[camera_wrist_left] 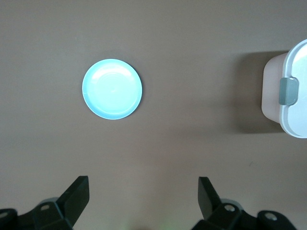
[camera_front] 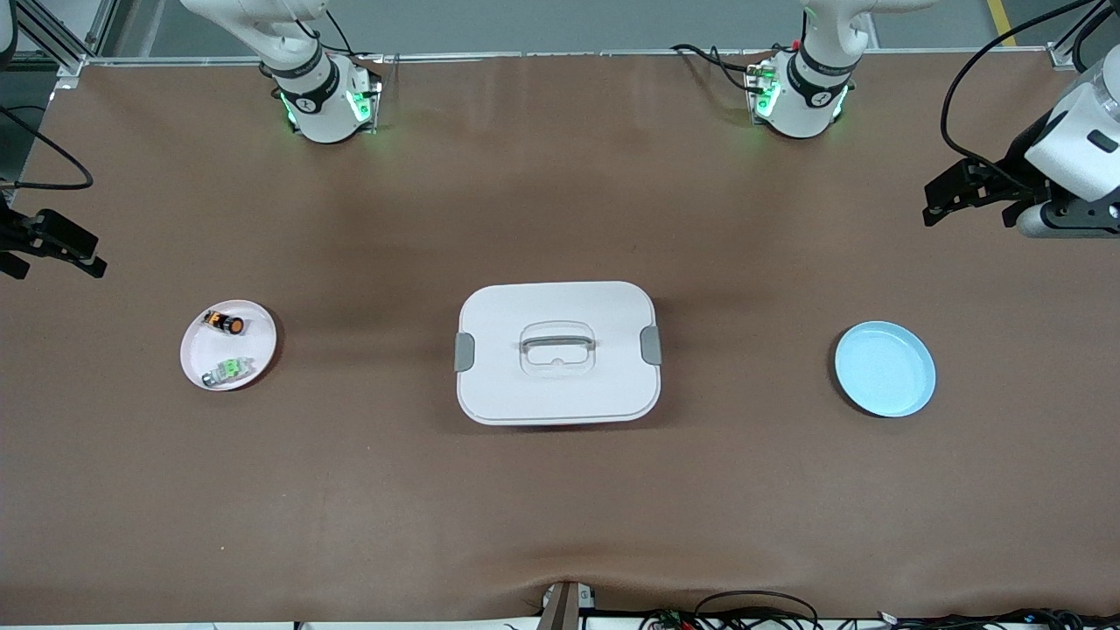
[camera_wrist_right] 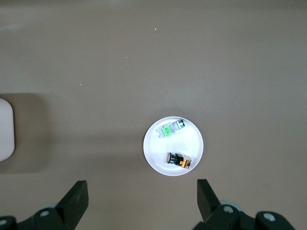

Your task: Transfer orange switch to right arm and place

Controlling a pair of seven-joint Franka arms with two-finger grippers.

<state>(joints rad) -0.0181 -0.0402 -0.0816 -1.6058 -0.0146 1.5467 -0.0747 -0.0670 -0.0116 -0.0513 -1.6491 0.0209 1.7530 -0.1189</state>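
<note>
orange switch (camera_front: 224, 322): lying on white plate (camera_front: 199, 363)
left gripper (camera_front: 949, 194): released, empty
right gripper (camera_front: 66, 249): released, empty

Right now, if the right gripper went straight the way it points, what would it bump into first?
Probably just the bare brown table. The open right gripper points down, with the white plate slightly ahead of its fingers, though depth is hard to judge.

A brown-covered table (camera_front: 560, 490) fills the view, with black cables (camera_front: 752, 608) along its near edge.

Orange switch (camera_wrist_right: 178, 159) & green switch (camera_wrist_right: 170, 128) on white plate (camera_wrist_right: 156, 155).
</note>
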